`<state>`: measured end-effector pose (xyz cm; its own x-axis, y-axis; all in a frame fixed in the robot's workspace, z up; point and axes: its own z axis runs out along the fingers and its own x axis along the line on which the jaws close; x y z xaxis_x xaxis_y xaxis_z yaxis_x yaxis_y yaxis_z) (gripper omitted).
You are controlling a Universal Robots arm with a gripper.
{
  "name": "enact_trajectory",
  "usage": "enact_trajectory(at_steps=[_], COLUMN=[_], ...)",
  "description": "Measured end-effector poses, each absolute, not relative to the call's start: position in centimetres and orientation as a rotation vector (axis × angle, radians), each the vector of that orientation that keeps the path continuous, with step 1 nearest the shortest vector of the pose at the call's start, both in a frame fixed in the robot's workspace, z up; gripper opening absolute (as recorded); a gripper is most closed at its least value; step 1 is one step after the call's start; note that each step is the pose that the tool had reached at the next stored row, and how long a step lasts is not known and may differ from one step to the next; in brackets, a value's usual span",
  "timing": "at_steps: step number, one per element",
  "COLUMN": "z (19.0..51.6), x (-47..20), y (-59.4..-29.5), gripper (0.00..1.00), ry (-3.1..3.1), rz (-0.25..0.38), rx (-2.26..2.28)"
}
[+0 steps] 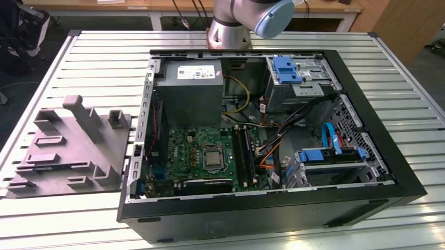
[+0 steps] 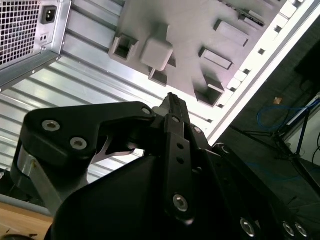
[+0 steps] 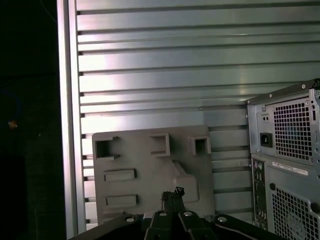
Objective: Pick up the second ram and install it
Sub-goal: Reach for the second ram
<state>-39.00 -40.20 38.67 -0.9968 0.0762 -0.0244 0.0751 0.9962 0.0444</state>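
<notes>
The second ram is in view, a thin dark stick in its holder on the tray. In both wrist views my gripper (image 3: 172, 192) (image 2: 172, 98) hangs high above the grey moulded tray (image 3: 145, 170) (image 2: 190, 40), its dark fingers pressed together with nothing between them. The tray (image 1: 70, 151) lies at the exterior view's left, beside the open computer case (image 1: 278, 208). Inside the case, long black memory slots (image 1: 243, 151) run beside the processor socket (image 1: 210, 158) on the green motherboard.
The ribbed metal table (image 1: 104, 57) carries the tray and the case. The arm's base (image 1: 230, 31) stands behind the case. A grey power supply (image 1: 187, 99), blue drive brackets (image 1: 286, 70) and loose cables (image 1: 271, 140) crowd the case. The case's rear panel (image 3: 285, 150) rises beside the tray.
</notes>
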Motion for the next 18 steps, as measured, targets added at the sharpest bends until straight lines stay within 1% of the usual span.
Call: enact_trajectory(at_steps=[18], z=[37.7], x=[-40.0], y=[-43.2], gripper=[0.1], ry=[3.113], rz=[0.068], rx=[0.118])
